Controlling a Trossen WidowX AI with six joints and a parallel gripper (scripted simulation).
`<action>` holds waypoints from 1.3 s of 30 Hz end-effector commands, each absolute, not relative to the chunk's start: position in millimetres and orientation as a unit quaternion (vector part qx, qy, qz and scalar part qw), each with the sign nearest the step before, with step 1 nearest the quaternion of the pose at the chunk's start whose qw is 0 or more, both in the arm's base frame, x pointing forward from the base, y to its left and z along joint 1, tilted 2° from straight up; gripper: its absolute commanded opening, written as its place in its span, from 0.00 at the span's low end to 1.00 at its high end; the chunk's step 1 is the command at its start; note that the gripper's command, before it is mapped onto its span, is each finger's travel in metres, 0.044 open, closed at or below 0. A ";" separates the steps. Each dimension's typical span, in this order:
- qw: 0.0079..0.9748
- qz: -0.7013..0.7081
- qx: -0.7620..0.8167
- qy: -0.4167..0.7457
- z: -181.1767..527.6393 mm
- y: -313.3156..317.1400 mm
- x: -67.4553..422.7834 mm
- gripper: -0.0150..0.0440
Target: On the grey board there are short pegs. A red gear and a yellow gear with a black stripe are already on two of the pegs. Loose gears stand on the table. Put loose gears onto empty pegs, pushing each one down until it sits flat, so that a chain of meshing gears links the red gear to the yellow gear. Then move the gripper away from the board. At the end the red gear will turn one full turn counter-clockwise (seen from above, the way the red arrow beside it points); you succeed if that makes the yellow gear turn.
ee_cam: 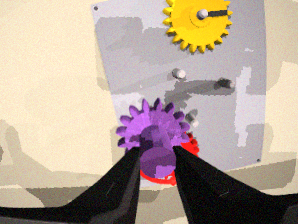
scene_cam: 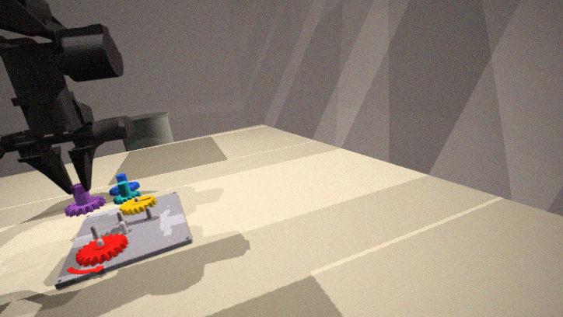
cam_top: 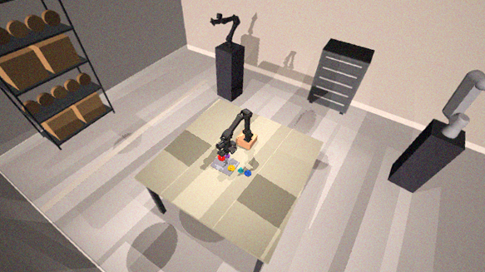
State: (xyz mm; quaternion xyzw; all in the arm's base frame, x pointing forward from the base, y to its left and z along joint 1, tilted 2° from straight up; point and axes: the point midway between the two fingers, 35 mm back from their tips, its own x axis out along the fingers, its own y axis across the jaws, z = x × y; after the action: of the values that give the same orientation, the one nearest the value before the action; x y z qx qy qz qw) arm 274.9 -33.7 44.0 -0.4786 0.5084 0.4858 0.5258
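Note:
My gripper (scene_cam: 79,191) (ee_cam: 156,152) is shut on the upright stem of the purple gear (cam_top: 227,156) (scene_cam: 84,207) (ee_cam: 150,119). The gear hangs above the table by the grey board's side edge. In the wrist view it hides part of the red gear (cam_top: 219,158) (scene_cam: 103,252) (ee_cam: 190,148) and of the board (scene_cam: 145,240) (ee_cam: 125,60). The yellow gear (cam_top: 231,168) (scene_cam: 138,204) (ee_cam: 185,27) is on its peg. Several empty pegs (scene_cam: 148,213) (ee_cam: 179,74) stand between them. A teal gear (cam_top: 241,170) (scene_cam: 124,193) and a blue gear (cam_top: 248,173) (scene_cam: 121,178) stand on the table.
The red arrow (scene_cam: 84,270) (ee_cam: 165,181) lies beside the red gear. The teal and blue gears stand close together beyond the yellow gear's end of the board. The arm's base sits on an orange block (cam_top: 246,141) on the table (cam_top: 219,197).

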 end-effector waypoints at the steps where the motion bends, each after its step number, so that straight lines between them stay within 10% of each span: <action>1: 0.524 0.487 -0.479 0.509 44.1 -34.1 274.2 0.25; 39: 0.552 0.455 -0.446 0.538 -2.4 -32.9 274.0 0.25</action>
State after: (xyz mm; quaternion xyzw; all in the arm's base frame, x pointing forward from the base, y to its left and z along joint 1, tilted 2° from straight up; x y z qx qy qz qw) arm 279.3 -33.2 8.4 -0.4658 0.5200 0.4644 0.5449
